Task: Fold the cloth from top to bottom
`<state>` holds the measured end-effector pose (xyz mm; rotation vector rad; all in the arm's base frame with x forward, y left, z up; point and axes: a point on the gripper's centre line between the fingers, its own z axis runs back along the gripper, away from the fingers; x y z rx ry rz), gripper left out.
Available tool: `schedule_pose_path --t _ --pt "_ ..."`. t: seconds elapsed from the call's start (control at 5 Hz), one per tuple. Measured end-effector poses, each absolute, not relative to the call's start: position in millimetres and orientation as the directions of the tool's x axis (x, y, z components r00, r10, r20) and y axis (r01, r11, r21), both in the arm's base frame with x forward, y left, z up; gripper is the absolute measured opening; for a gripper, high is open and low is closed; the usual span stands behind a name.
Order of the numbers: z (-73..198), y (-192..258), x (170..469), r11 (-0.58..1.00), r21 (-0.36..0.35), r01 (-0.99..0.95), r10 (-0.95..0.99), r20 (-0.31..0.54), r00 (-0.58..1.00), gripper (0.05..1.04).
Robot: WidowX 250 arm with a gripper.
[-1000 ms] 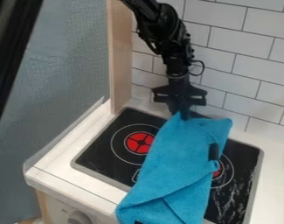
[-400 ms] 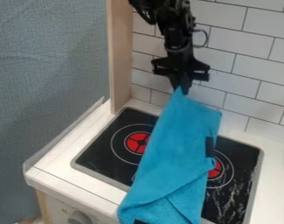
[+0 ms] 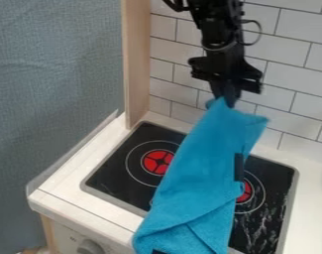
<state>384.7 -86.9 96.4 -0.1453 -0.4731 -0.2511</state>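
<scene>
Blue fabric cloth (image 3: pixel 196 178) drawn up lengthwise over the black glass stovetop (image 3: pixel 127 171), its raised top end near the white tiled wall (image 3: pixel 292 74). Black two-finger gripper (image 3: pixel 223 100) above the stovetop's back edge, fingers clamped on the cloth's top corner. Grip at a tip makes sense to me: it lets the upper part come up while the rest trails. Lower end lies bunched and creased across the stovetop's front edge; its weight probably anchors the cloth against the pull. Whether it overhangs the front edge of the white tabletop (image 3: pixel 83 201), I can't tell. Fold not made; my judgement is an early stage, lifting. Next calls for carrying the corner forward and down over the lower end. Risk: one-corner hold leaves the other side sagging, so the fold may land skewed.
</scene>
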Motion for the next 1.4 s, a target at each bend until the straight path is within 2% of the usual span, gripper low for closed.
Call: schedule_pose_path --t 0.4,0.6,0.8,1.2,1.4 --pt "91.7 -89.7 329.3 0.914 -0.09 0.396 -0.323 0.432 0.842 0.053" --pt "73.8 -69.4 307.3 0.905 -0.112 0.41 -0.348 0.358 0.866 0.053" --pt "65.4 -57.9 301.2 0.903 -0.121 0.412 -0.362 0.303 0.882 0.053" --pt "6.8 -58.5 276.4 0.869 -0.196 0.453 -0.44 0.109 0.891 0.053" --pt "-13.3 -61.8 270.3 0.843 -0.21 0.495 -0.488 0.086 0.869 0.053"
